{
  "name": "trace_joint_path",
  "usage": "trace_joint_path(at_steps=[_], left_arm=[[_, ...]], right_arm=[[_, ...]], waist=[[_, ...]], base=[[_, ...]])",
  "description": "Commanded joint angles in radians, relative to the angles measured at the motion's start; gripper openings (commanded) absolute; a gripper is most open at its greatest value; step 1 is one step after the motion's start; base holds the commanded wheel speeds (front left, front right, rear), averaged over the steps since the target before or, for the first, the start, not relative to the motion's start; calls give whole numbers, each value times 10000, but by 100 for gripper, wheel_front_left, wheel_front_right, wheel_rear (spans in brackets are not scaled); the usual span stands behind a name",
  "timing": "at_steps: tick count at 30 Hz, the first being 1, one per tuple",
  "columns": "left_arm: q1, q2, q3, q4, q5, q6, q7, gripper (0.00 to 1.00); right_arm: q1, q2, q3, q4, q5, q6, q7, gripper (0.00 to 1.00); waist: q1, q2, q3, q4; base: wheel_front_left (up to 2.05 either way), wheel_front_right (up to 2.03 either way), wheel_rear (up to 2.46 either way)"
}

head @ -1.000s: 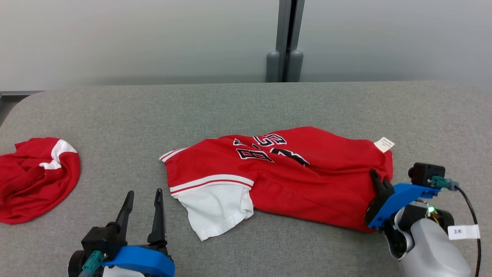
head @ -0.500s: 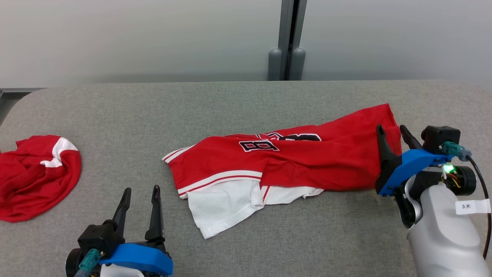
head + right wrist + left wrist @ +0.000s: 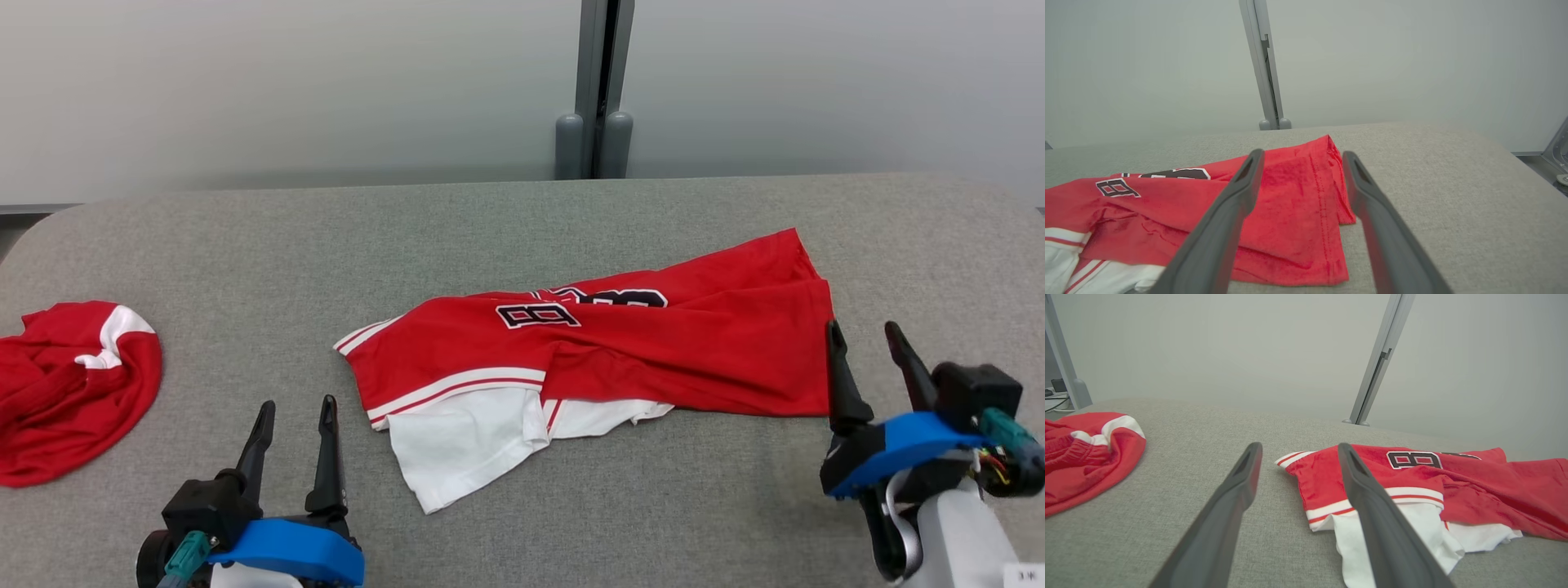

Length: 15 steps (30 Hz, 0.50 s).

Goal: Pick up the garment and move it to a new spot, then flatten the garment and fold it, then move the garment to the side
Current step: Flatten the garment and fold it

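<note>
Along the worktop's front edge both grippers stand empty, jaws spread wide. The left gripper waits near the front left corner. The right gripper is just beside the red jersey's right hem, drawing back after letting go of it. The jersey lies rumpled mid-worktop, with white fabric showing at its near edge. A second red garment is bunched at the left edge.

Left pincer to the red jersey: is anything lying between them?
Nothing: the head view shows bare grey table between the open left pincer and the jersey.
</note>
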State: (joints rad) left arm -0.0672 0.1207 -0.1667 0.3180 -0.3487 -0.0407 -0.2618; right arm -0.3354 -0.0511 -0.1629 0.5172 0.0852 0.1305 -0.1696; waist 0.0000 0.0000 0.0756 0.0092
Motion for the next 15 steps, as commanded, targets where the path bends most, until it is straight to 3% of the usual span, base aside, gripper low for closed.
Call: trace_joint_path(at_steps=[1,10,15], left_arm=[[32,-15,89,-37,73,-27,-47,100],[260,3,215,-83,345,-12,-47,100],[415,-31,263,-30,447,-50,-48,100]], right_arm=[[455,-14,52,-429,-8,5,-131,100],[2723,-3,825,-2792,478,5,-356,100],[3255,-3,529,-3373,617,5,33,100]], waist=[[0,0,-25,-32],[0,0,-267,-231],[0,0,-436,-262]], base=[[0,0,0],[0,0,0],[0,0,0]])
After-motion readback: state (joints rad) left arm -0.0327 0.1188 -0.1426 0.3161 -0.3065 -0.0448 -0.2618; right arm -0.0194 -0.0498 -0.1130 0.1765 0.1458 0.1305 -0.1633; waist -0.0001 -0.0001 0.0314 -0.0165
